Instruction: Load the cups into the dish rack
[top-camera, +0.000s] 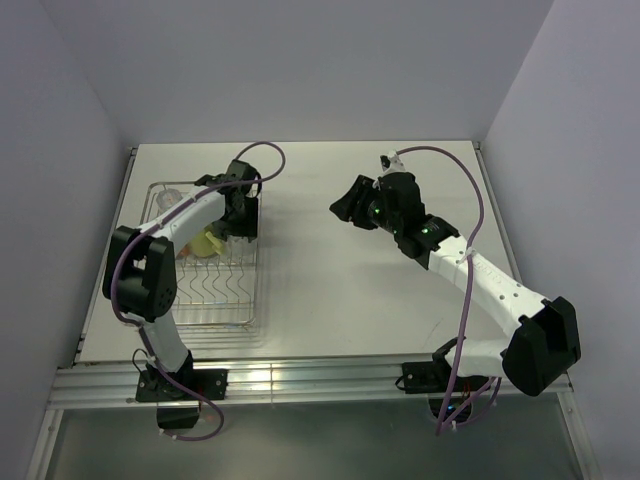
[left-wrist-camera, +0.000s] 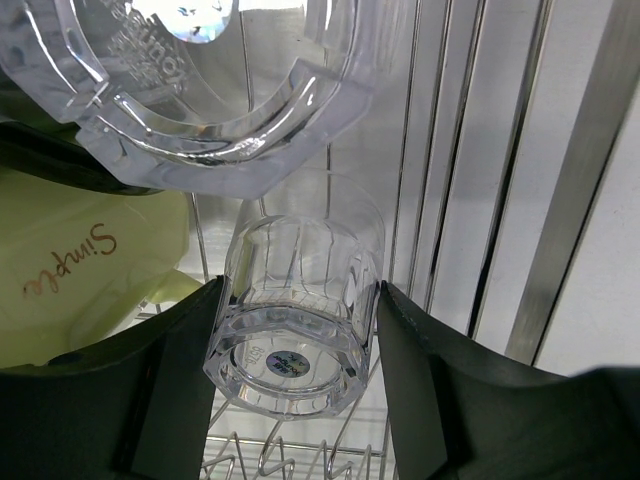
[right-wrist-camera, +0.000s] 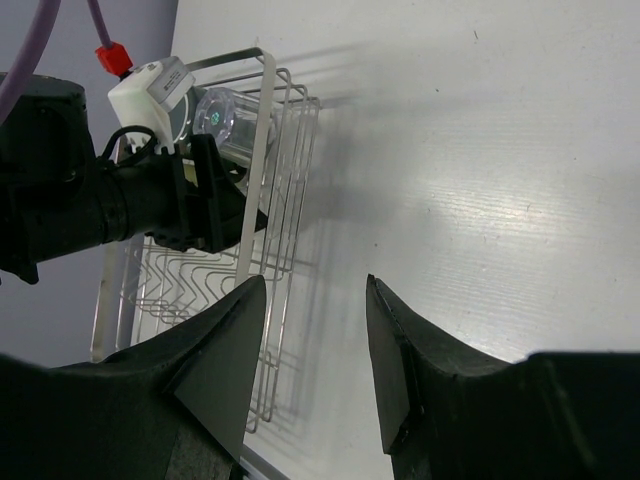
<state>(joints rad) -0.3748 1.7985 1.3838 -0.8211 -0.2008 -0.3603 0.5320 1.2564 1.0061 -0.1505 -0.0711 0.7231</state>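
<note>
The left hand (left-wrist-camera: 300, 300) is clamped on a clear glass (left-wrist-camera: 290, 370), holding it in the wire rack (top-camera: 253, 290), which sits at nine o'clock on the surface (top-camera: 340, 300). In the wrist view a second glass (left-wrist-camera: 200, 90) lies close at its twelve o'clock and a pale green cup (left-wrist-camera: 80, 260) at its nine. This looks like the placing step. The next move calls for letting go of the glass. The right hand (right-wrist-camera: 316, 285) hangs open and empty at the rack's three o'clock.
</note>
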